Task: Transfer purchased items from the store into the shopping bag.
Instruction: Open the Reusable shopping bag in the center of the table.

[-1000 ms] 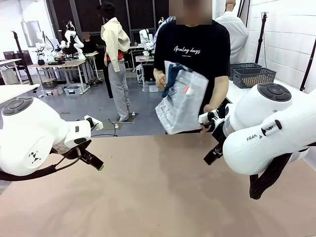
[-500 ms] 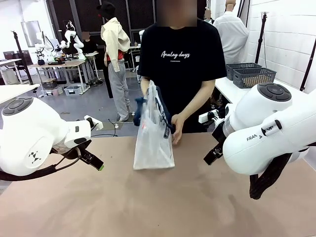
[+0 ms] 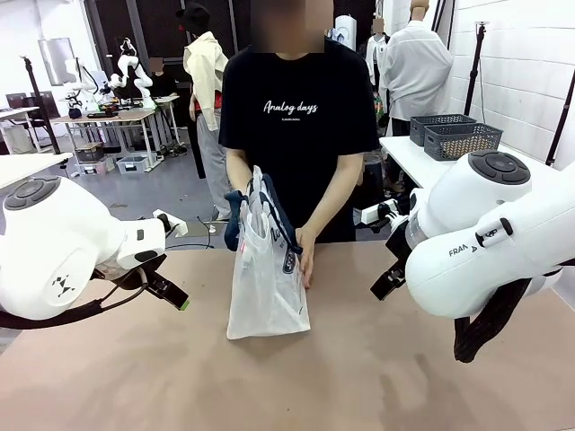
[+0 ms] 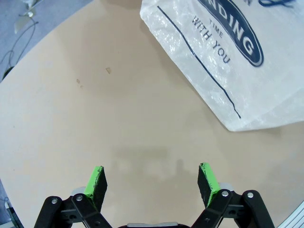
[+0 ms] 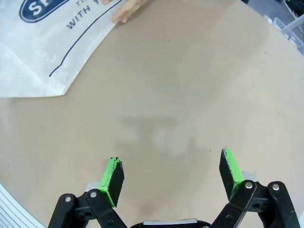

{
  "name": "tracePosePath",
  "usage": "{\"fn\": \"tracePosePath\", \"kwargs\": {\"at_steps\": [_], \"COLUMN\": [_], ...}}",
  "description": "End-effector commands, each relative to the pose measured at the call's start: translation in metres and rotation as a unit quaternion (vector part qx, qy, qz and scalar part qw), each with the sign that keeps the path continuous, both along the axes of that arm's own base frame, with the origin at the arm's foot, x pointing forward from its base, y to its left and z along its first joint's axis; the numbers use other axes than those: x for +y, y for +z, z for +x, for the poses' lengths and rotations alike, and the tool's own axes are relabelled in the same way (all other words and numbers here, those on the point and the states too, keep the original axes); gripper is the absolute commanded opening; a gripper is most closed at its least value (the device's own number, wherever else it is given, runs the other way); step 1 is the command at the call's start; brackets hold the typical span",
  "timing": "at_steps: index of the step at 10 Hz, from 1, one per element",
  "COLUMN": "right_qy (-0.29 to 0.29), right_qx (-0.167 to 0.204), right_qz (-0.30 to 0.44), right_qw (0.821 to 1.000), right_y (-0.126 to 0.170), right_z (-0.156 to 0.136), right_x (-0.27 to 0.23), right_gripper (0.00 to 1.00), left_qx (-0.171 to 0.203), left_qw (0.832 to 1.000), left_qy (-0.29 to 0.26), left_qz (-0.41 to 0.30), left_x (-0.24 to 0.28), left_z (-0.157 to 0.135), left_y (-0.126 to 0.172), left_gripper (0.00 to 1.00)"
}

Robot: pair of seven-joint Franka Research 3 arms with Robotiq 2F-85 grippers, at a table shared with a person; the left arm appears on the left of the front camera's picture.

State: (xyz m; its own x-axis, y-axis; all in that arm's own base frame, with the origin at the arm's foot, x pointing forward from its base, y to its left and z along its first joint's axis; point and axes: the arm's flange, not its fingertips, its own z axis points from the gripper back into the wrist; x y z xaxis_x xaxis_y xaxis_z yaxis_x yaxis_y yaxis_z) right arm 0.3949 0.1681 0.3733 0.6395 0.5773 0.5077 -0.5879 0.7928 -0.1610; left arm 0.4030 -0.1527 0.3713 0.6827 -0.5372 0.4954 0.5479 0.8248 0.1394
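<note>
Shopping bag (image 3: 267, 296) (hand (image 3: 305, 259) at edge), bare table (image 3: 386, 368) around

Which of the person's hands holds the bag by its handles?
The hand on the left arm's side, up at the navy handles; the other hand rests lower against the bag's side.

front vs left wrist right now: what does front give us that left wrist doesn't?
Front adds: a person's hand steadying the bag upright on the table, its blue handles up, and the right arm. Left wrist adds: the left claw open above bare table, and the bag's "WITH YOU" print, readable there. Both share: the bag and the tabletop.
</note>
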Motion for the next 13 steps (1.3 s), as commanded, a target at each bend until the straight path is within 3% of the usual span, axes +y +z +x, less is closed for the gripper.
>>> {"fn": "tracePosePath", "kwargs": {"at_steps": [1,12,13], "right_qy": [0.0,0.0,0.0], "right_qx": [0.0,0.0,0.002], "right_qz": [0.0,0.0,0.001], "right_qw": [1.0,1.0,1.0], "right_y": [0.0,0.0,0.011], "right_z": [0.0,0.0,0.005], "right_x": [0.0,0.0,0.009], "right_gripper": [1.0,1.0,1.0], "left_qx": [0.0,0.0,0.014], "left_qw": [1.0,1.0,1.0], "left_qy": [0.001,0.0,0.025], "left_qz": [-0.001,0.0,0.001], "left_x": [0.001,0.0,-0.007], "left_z": [0.0,0.0,0.001], "left_y": [0.0,0.0,0.013], "left_gripper": [1.0,1.0,1.0]}}
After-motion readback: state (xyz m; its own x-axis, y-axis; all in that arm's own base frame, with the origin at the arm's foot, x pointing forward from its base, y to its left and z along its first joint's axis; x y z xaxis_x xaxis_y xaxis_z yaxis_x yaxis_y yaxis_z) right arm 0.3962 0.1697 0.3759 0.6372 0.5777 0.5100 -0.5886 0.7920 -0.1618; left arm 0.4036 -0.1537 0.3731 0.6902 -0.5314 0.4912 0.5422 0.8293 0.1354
